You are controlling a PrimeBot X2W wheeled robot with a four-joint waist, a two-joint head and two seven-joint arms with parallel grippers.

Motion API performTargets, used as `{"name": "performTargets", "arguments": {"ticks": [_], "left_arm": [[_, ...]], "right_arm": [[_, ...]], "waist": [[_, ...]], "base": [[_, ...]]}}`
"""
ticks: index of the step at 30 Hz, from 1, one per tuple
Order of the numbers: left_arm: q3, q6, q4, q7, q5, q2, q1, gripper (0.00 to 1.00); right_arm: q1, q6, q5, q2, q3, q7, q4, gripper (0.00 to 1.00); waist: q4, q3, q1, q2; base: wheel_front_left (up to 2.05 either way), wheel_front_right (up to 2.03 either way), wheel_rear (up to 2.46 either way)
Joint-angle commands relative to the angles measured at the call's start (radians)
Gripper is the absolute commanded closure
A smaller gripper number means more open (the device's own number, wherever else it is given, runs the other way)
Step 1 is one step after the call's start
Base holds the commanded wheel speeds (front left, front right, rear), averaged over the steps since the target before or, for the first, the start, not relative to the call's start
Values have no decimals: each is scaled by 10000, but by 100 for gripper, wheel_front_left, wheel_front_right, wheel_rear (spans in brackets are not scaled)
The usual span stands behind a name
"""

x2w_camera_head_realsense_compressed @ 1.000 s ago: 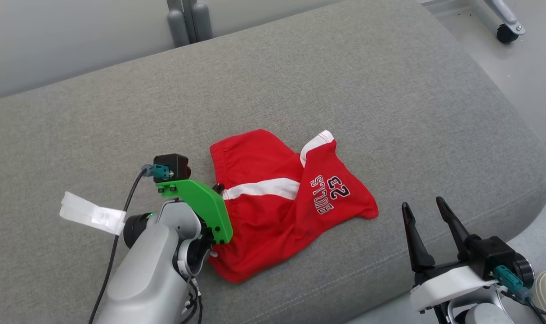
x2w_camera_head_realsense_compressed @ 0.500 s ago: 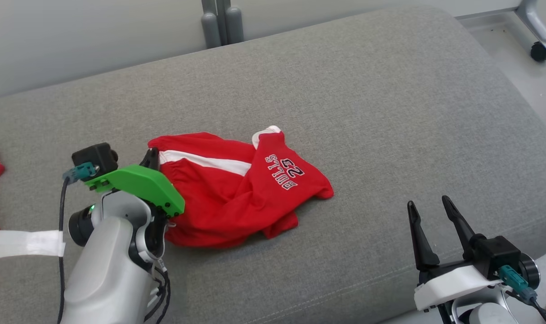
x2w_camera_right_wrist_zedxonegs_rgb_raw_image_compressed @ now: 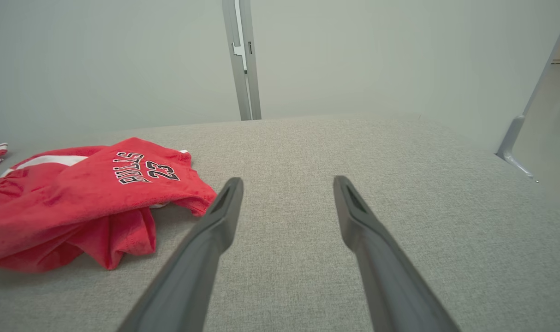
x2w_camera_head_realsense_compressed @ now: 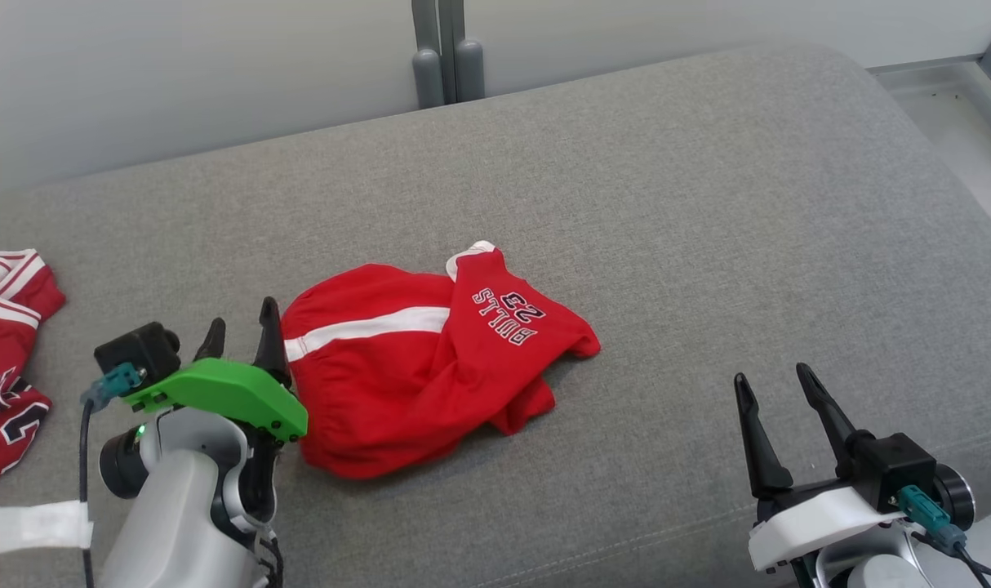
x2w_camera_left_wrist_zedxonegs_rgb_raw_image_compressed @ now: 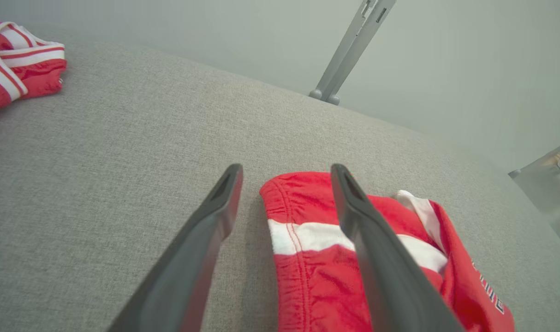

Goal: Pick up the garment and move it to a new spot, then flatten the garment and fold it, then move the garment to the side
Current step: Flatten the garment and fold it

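Note:
The garment (x2w_camera_head_realsense_compressed: pixel 414 384) is a pair of red shorts with a white stripe and "BULLS 23" lettering, lying crumpled on the grey cushion (x2w_camera_head_realsense_compressed: pixel 626 204). My left gripper (x2w_camera_head_realsense_compressed: pixel 242 322) stands open at the waistband end on the garment's left side. In the left wrist view the left gripper (x2w_camera_left_wrist_zedxonegs_rgb_raw_image_compressed: pixel 285 170) straddles the waistband edge of the garment (x2w_camera_left_wrist_zedxonegs_rgb_raw_image_compressed: pixel 317 276), with nothing pinched. My right gripper (x2w_camera_head_realsense_compressed: pixel 771 377) is open near the cushion's front right, well apart from the cloth. From the right wrist, the right gripper (x2w_camera_right_wrist_zedxonegs_rgb_raw_image_compressed: pixel 288 180) has the garment (x2w_camera_right_wrist_zedxonegs_rgb_raw_image_compressed: pixel 77 203) off to its left.
A second red and white garment (x2w_camera_head_realsense_compressed: pixel 6 359) lies at the cushion's far left edge. Grey stand legs (x2w_camera_head_realsense_compressed: pixel 446 65) rise behind the cushion by the wall. A white tag (x2w_camera_head_realsense_compressed: pixel 30 523) hangs from the left arm's cable. The floor drops away at the right.
The left gripper pulled the garment leftward across the cushion, then opened and let go of the waistband. The head camera turned left, bringing the second garment into view. The right gripper stayed open.

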Motion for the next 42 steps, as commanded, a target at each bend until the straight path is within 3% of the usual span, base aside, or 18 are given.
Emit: {"name": "performTargets", "arguments": {"ticks": [1, 9, 23, 31, 42], "left_arm": [[41, -127, -156, -323, 61, 161, 215, 0], [263, -882, -1229, -2277, 470, 219, 1269, 0], [1524, -1743, -3382, -2433, 2892, -611, 3521, 0], [1959, -1782, -3353, -2432, 3684, -790, 4621, 0], [1786, -1812, -2285, -2330, 4215, -433, 4956, 0]], "right_arm": [[104, -3, -74, -19, -16, -4, 29, 0], [-204, -3, 320, -19, -151, 179, 267, 0], [-917, -3, 439, -21, -214, 112, 1255, 0], [-1154, -3, 287, -22, -520, 321, 1755, 0], [-934, -3, 11, -21, -818, 787, 2172, 0]], "waist": [[65, -154, 0, 0], [546, -553, 0, 0], [1783, -1248, 0, 0], [2212, -1399, 0, 0], [2618, -1514, 0, 0]], "base": [[0, 0, 0], [0, 0, 0], [0, 0, 0], [0, 0, 0], [0, 0, 0]]}}
